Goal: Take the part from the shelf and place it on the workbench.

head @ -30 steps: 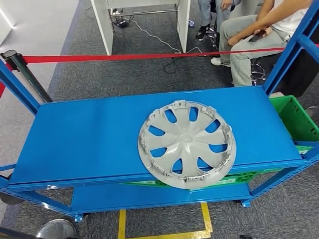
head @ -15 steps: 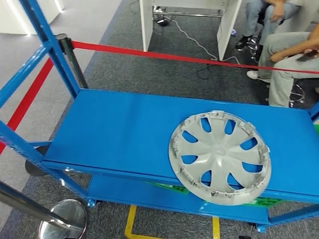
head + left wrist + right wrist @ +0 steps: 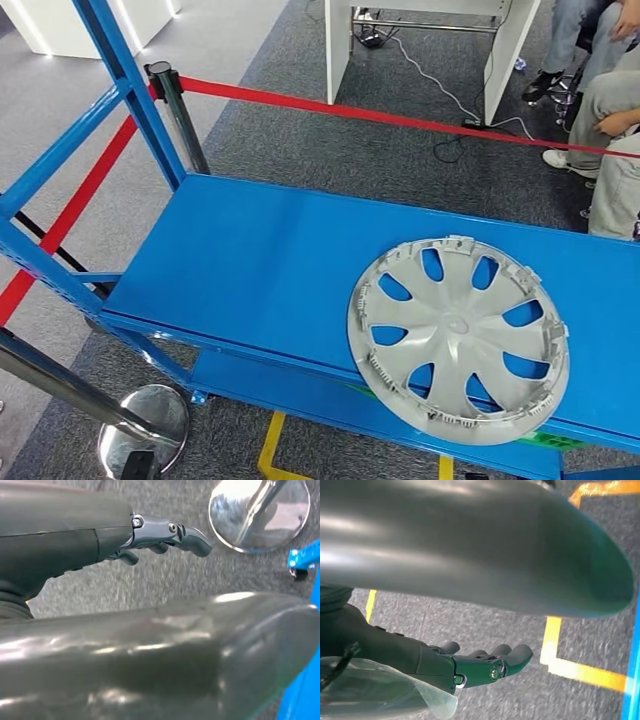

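Observation:
The part is a silver-grey wheel cover [image 3: 457, 335] lying flat on the blue shelf [image 3: 256, 260], towards its right end. Its near rim overhangs the shelf's front edge. My left hand [image 3: 162, 532] hangs over grey carpet beside a chrome stand base [image 3: 260, 510], with its fingers stretched out and nothing in them. My right hand [image 3: 482, 665] hangs above carpet with yellow floor tape [image 3: 584, 672], its fingers likewise extended and holding nothing. Both hands are well away from the wheel cover.
A red barrier belt [image 3: 362, 112] runs behind the shelf from a black post [image 3: 177, 115]. Another post's chrome base [image 3: 143, 428] stands at the front left. Blue uprights [image 3: 124, 85] frame the shelf's left end. Seated people's legs [image 3: 611, 150] are at the back right, to the right of white desk legs [image 3: 340, 45].
The whole picture has shifted as the camera turned left, so the shelf and wheel cover now sit further right. The wheel cover keeps its place on the shelf.

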Robot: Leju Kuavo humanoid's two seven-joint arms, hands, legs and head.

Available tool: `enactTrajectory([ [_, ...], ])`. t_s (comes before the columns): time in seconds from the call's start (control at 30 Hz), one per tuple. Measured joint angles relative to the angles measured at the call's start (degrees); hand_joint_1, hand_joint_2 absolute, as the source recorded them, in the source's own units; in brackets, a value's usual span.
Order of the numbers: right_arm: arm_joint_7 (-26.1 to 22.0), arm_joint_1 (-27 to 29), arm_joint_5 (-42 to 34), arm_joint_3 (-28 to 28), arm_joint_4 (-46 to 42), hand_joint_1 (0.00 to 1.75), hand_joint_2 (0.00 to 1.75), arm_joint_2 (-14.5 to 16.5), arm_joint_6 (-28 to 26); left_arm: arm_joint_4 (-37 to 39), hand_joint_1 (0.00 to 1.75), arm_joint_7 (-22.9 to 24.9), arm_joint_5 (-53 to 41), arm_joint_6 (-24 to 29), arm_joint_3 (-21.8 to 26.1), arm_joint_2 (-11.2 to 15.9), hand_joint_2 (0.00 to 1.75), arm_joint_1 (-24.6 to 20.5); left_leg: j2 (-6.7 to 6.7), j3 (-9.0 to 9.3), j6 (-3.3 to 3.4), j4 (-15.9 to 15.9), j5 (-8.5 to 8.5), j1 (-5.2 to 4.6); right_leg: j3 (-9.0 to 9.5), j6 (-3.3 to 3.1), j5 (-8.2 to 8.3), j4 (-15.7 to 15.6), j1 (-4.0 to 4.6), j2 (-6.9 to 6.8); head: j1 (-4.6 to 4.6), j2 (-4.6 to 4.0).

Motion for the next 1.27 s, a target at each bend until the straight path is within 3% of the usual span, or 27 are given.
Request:
enactTrajectory([
  [0.07,-0.26,-0.54,-2.00,2.18,1.52,0.00,0.00,-0.80,-0.52,1.16,0.00,-0.07,2.32,-0.32,-1.34,0.84,0.00,-0.37,0.00,0.09,0.36,-0.13,0.09,0.03,-0.01,-0.23,-0.08,0.01,0.15,-0.02,-0.01,0.00],
  [0.2,-0.64,-1.52,-5.55,6.38,4.40,0.00,0.00,-2.45,-1.46,3.71,0.00,-0.26,6.49,-0.94,-3.94,2.44,0.00,-1.03,0.01,0.19,0.25,-0.36,0.13,0.12,0.01,-0.72,-0.23,0.07,0.38,-0.05,0.00,0.00],
  [0.27,-0.87,-1.94,-7.44,8.57,5.91,0.00,0.00,-3.42,-1.98,5.12,0.00,-0.39,8.68,-1.23,-5.32,3.32,0.00,-1.36,0.01,0.19,-0.47,-0.44,0.09,0.25,0.01,-0.84,-0.29,0.10,0.50,-0.05,0.02,0.00],
  [0.37,-1.17,-2.53,-10.10,11.82,8.11,0.00,0.00,-4.92,-2.70,7.24,0.00,-0.54,11.82,-1.62,-7.28,4.68,0.00,-1.86,0.01,0.19,-2.45,-0.56,-0.05,0.54,0.01,-0.95,-0.35,0.14,0.65,-0.06,0.04,0.00],
  [0.43,-1.38,-2.85,-11.78,13.93,9.48,0.00,0.00,-5.90,-3.14,8.65,0.00,-0.63,13.80,-1.93,-8.54,5.57,0.00,-2.13,0.02,0.18,-2.87,-0.57,-0.10,0.59,0.03,-0.96,-0.36,0.14,0.67,-0.06,0.05,0.00],
  [1.03,-3.26,-6.28,-28.00,33.28,22.58,0.00,0.00,-14.66,-7.46,21.73,0.00,-1.38,32.85,-4.50,-19.98,14.49,0.00,-4.95,0.08,0.16,-2.94,-0.39,-0.19,0.19,0.17,-0.75,-0.22,-0.07,0.24,-0.02,0.05,0.00],
  [1.27,-3.68,-6.89,-31.40,37.19,25.31,0.00,0.00,-16.45,-8.42,24.35,0.00,-1.63,36.88,-5.06,-22.40,16.26,0.00,-5.43,0.08,0.16,-2.94,-0.39,-0.19,0.20,0.17,-0.75,-0.22,-0.08,0.24,-0.01,0.06,0.00],
])
